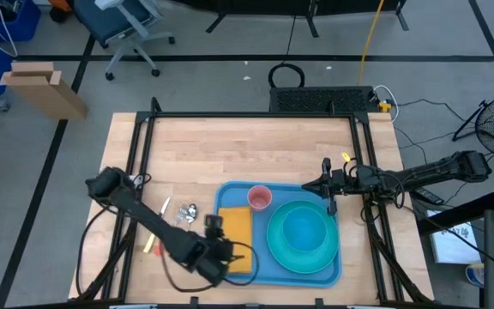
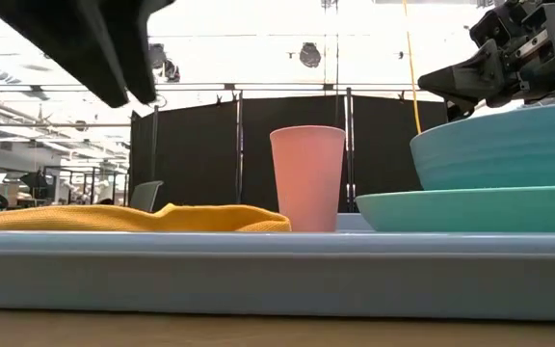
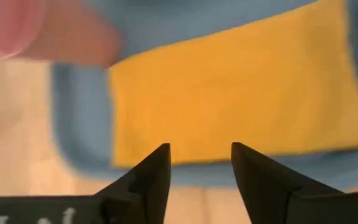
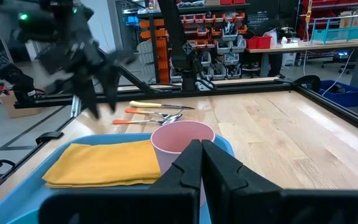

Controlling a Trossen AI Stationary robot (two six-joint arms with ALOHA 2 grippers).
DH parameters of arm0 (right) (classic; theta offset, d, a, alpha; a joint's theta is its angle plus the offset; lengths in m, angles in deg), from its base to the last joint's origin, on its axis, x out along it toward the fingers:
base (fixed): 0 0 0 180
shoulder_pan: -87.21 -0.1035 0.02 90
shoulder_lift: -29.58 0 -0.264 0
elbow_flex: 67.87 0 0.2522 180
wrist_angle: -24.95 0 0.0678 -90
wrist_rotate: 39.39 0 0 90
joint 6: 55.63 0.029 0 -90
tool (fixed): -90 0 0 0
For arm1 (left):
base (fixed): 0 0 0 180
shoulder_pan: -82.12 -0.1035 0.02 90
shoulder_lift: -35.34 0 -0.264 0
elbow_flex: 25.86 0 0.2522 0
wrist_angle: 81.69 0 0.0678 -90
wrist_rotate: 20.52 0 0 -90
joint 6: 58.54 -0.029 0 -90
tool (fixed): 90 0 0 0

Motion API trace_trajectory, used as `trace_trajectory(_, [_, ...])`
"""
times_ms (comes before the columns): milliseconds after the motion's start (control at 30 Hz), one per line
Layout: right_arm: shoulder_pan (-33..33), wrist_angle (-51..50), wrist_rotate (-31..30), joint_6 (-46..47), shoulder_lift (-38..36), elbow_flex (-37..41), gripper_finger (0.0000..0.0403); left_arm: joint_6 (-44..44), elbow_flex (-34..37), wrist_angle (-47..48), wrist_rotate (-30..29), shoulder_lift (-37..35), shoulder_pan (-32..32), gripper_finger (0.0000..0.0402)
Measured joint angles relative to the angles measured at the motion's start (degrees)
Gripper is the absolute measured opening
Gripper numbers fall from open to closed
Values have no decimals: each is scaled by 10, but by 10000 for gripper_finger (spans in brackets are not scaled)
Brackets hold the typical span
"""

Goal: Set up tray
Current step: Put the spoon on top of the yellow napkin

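Observation:
The blue tray (image 1: 230,193) lies at the table's near middle. On it a folded yellow napkin (image 3: 229,93) lies flat at the left, a pink cup (image 1: 259,198) stands upright at the far side, and a turquoise bowl (image 1: 300,232) sits on a turquoise plate (image 2: 470,207). My left gripper (image 3: 201,155) hangs open above the napkin's near-left edge and touches nothing; in the high view my left gripper (image 1: 230,249) is over the tray's near-left part. My right gripper (image 1: 327,193) waits shut, level, at the tray's far right corner, clear of everything.
Cutlery with orange and yellow handles (image 4: 154,112) lies on the bare wood left of the tray (image 4: 73,186). A dark frame rail (image 1: 256,116) borders the table. Bare wood (image 1: 256,150) stretches beyond the tray's far rim.

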Motion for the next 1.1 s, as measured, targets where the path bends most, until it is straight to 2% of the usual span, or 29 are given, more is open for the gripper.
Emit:
trace_trajectory(67, [0,0,0,0,0,0,0,5,44,-17,-20,-40,8,159])
trace_trajectory(133, [0,1,0,-1,0,0,0,-12,107,-86,-16,-88,7,142])
trace_trajectory(267, [0,4,0,-5,0,0,0,-131,257,-347,12,-187,-22,97])
trace_trajectory(367, [0,4,0,-13,0,0,0,-222,362,-551,65,-252,-60,62])
trace_trajectory(433, [0,4,0,-15,0,0,0,-241,416,-637,77,-290,-85,40])
trace_trajectory(500, [0,1,0,-15,0,0,0,-241,459,-671,72,-331,-107,15])
trace_trajectory(600, [0,-11,0,-12,0,0,0,-198,498,-678,60,-393,-131,7])
trace_trajectory(667, [0,-11,0,-13,0,0,0,-135,511,-661,43,-430,-140,12])
trace_trajectory(733, [0,1,0,-42,0,0,0,-84,514,-613,23,-464,-146,13])
trace_trajectory(900, [0,21,-2,-112,0,0,0,-23,514,-489,-40,-527,-145,5])
trace_trajectory(1000, [11,22,-27,-133,0,0,0,31,514,-431,-40,-521,-150,4])
trace_trajectory(1100, [32,22,-52,-138,-2,0,0,33,514,-418,-16,-467,-148,4])
